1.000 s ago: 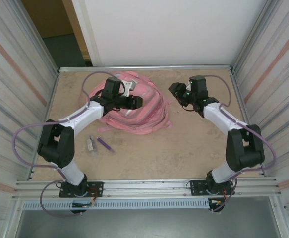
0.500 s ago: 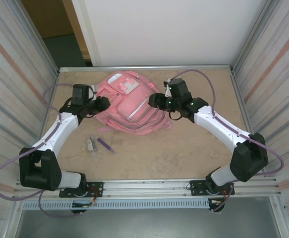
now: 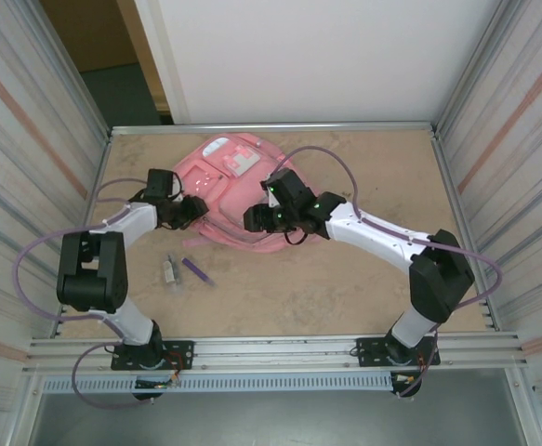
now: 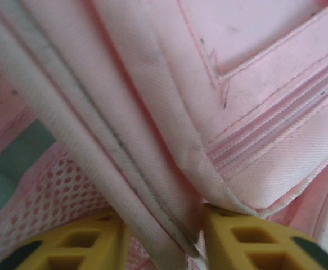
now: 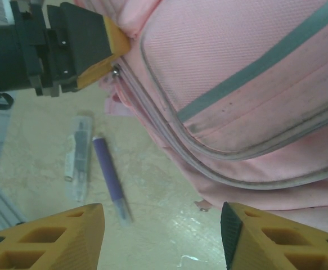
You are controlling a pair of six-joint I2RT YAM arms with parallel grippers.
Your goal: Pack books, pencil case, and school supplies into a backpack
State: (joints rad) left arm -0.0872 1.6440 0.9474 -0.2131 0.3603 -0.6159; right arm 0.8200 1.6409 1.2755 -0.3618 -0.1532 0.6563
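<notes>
The backpack (image 3: pixel 233 181) lies flat at the far middle of the table (image 3: pixel 345 279). The left gripper (image 4: pixel 164 228) is clamped on a fold of fabric at its left edge, and the right gripper (image 5: pixel 162 225) stands open and empty over its near rim. Risk: the pinch appears to hold only loose cloth, the close view being too tight to say more, so a pull may drag the whole bag instead of opening it. A dragged bag could sweep away the purple pen (image 3: pixel 196 270) and the grey-white stick piece (image 3: pixel 169 270), which lie on the table near its front edge.
</notes>
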